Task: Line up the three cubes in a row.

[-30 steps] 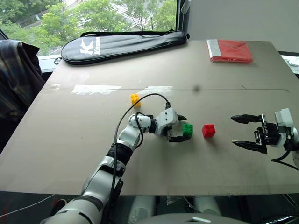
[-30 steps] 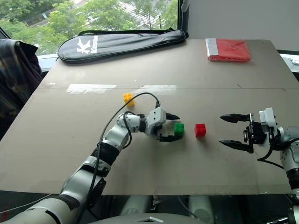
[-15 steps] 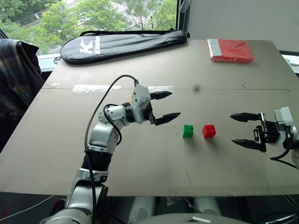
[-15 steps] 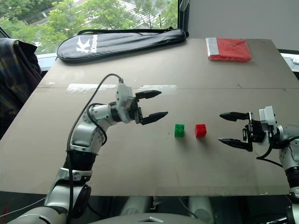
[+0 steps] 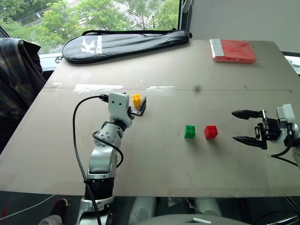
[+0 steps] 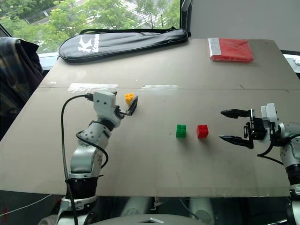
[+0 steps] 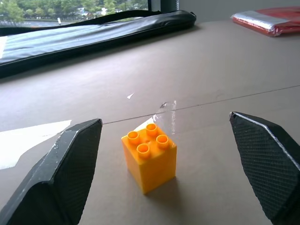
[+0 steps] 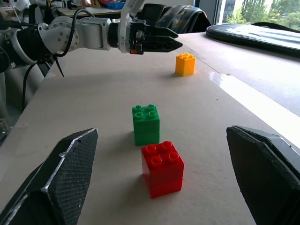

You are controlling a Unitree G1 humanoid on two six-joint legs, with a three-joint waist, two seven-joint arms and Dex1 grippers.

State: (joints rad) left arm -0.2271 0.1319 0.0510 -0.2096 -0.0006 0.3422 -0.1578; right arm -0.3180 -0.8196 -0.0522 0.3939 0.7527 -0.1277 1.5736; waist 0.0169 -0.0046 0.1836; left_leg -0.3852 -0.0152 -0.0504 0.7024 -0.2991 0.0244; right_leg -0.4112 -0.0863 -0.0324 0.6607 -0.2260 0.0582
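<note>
The left gripper [image 5: 138, 107] hovers at the yellow cube [image 5: 136, 100], its black fingers [image 7: 65, 173] spread wide to either side of the brick without touching it; the cube stands upright on the brown table [image 5: 154, 154], studs up, beside a strip of clear tape [image 5: 97, 87]. Further right, well apart from it, the green cube [image 5: 190, 131] and the red cube [image 5: 210, 131] sit just beside each other with a small gap, already forming a short row across the table. Right of them, the right gripper [image 5: 247, 126] hangs level, pointing toward the red cube, fingers wide and holding nothing. By my reading, two thirds of the line is set; what remains is closing on the yellow cube and bringing it down beside the green one, in line with the pair.
</note>
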